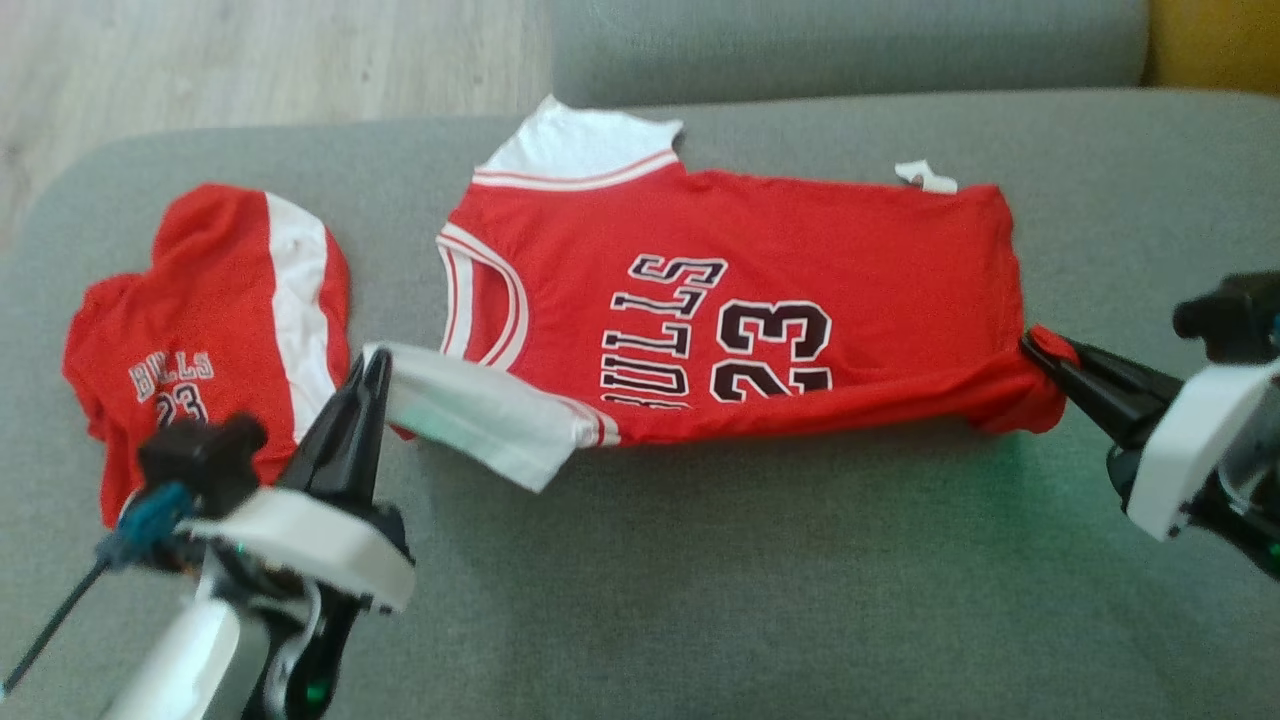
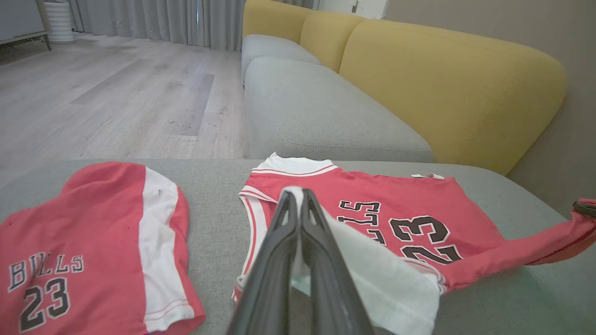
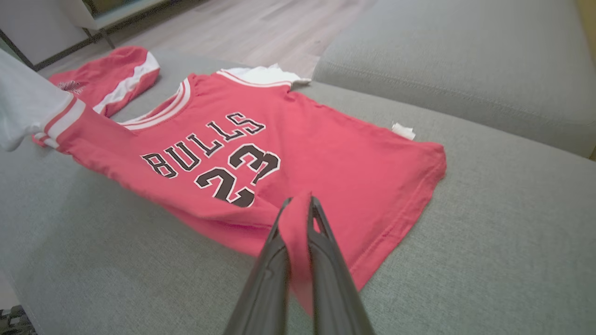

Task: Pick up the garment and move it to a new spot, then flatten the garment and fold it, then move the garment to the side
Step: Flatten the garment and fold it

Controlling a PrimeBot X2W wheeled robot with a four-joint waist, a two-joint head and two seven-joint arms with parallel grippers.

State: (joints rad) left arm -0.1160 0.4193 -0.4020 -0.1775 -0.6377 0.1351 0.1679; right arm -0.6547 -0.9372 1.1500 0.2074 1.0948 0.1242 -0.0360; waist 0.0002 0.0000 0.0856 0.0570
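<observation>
Garment (image 1: 760, 300) is on the grey cushion (image 1: 700, 600), strung between your left gripper (image 1: 376, 362), pinched tight on its white sleeve (image 1: 480, 415), and your right gripper (image 1: 1038, 352), pinched tight on its red hem corner (image 1: 1040, 405). The rest lies flat ahead of both. Red shorts (image 1: 210, 330) sit just left of your left gripper.

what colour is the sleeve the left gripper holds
White sleeve with red-striped trim; best in the head view.

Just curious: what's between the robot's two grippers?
The jersey, its near edge stretched from the left gripper to the right gripper, both shut on it; head view.
</observation>
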